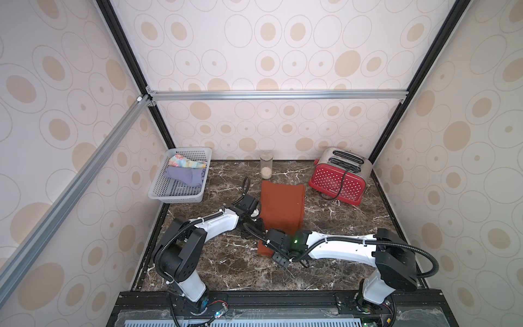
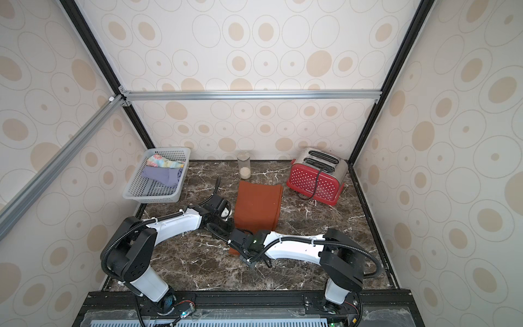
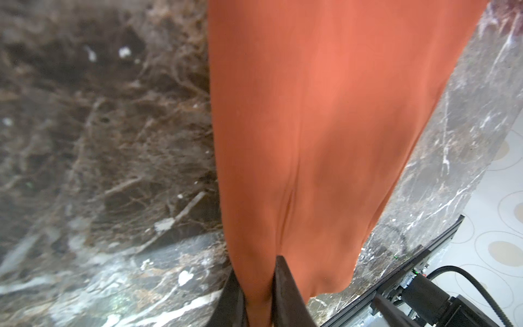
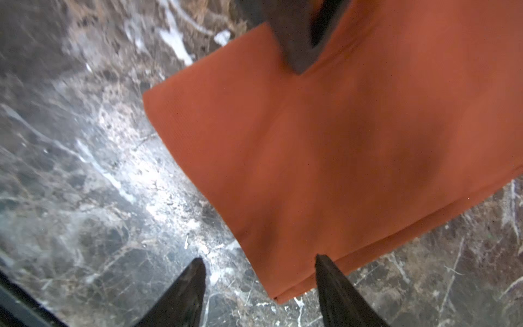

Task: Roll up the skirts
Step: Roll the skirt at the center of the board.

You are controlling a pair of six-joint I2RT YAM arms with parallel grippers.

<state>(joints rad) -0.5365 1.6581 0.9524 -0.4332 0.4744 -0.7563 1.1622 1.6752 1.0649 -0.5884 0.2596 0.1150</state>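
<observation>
Rust-orange cloth covers the middle of the dark brown, white-veined marble bench (image 1: pixel 353 249): the plain rust-orange skirt (image 1: pixel 283 206) lies flat there in both top views (image 2: pixel 259 206). Its far edge is just short of a clear cylindrical jar (image 1: pixel 266 168) with pale grains at the bottom, and its near end runs under the right arm's wrist. The left end effector (image 3: pixel 257 271) is clenched on the skirt's left edge. In the left wrist view the orange fabric (image 3: pixel 325 127) runs up between its two dark fingers (image 3: pixel 285 283) with no gap to either side. The right end effector (image 4: pixel 259 258) is released and its jaws stand wide apart. One fingertip (image 4: pixel 195 271) is over bare marble and the other is at the hem, so the skirt's near corner (image 4: pixel 325 155) lies between them (whether either tip touches the cloth, I cannot tell). The other two garments sit bunched in a grey perforated plastic basket (image 1: pixel 158 192) at the far left corner. The pale floral skirt (image 1: pixel 184 161) of yellow, blue and pink is at its far end, and the lavender skirt (image 1: pixel 184 175) is just beside it, nearer the robot. A red dotted toaster (image 1: pixel 338 181) with a steel top leans at the far right, its black cord draped down the front.
</observation>
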